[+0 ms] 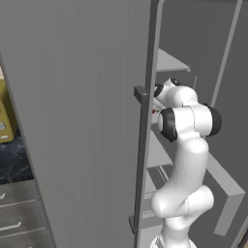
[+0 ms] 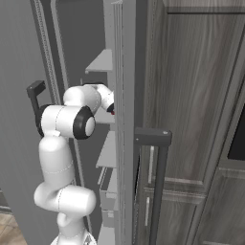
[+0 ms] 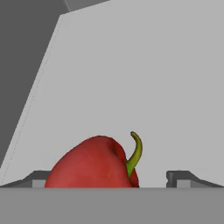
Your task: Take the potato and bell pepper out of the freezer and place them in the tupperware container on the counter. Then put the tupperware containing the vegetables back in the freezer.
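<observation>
Bell pepper (image 3: 94, 162) lies on a pale freezer shelf (image 3: 144, 87), low centre of the hand view, stem to the right. Your pincer (image 3: 107, 180) stands wide apart, one tip either side, nothing held. Step: the pepper pick. Next, advance slightly and close. Door (image 1: 82, 121) and freezer (image 2: 125, 119) wall hem the arm; withdraw straight.

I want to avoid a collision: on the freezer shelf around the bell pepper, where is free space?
Bare shelf lies beyond the bell pepper and beside its stem. Between the open end effector fingertips it is crowded by the pepper.
</observation>
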